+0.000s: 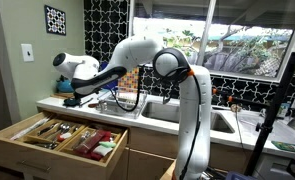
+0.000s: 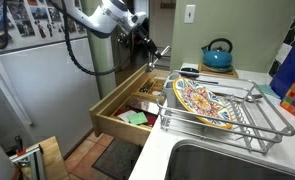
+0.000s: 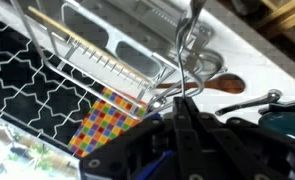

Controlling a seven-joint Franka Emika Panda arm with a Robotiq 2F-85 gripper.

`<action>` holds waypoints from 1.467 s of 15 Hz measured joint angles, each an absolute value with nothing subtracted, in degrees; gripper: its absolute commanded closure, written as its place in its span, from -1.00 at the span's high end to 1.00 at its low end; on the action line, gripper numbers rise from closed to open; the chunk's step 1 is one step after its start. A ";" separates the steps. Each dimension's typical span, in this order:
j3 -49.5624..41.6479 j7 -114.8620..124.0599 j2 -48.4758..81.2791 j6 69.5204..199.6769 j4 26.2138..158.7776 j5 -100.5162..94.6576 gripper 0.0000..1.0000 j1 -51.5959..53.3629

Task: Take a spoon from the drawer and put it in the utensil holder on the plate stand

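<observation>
Home kitchen, pale tabletop (image 2: 249, 80), with the plate stand (image 2: 277, 128) right beside the sink (image 2: 237, 165). A patterned plate (image 2: 199, 100) stands in the stand's slots, a teal kettle (image 2: 218, 55) sits behind it, and the drawer (image 2: 112, 118) is pulled open below the stand's far end. The tool (image 2: 152, 50) hangs in the air over that end, above the drawer — clamped tight on a metal spoon (image 2: 161, 53).

Green wall (image 1: 17, 80) left, light switch (image 1: 27, 52), patterned tile backsplash (image 1: 107, 25), daylit window (image 1: 212, 35) upper right; white fridge (image 2: 37, 90) frame-left.
</observation>
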State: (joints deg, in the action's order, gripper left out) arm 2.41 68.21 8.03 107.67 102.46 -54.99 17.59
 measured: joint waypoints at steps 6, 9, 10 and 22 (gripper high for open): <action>4.18 71.82 5.05 106.65 106.18 -74.21 -0.98 15.44; 4.47 75.59 4.89 106.11 108.05 -78.69 -0.98 13.96; 4.51 76.86 4.93 106.09 108.62 -79.05 -0.98 13.46; 4.67 93.66 6.77 108.43 112.97 -85.19 -0.98 9.84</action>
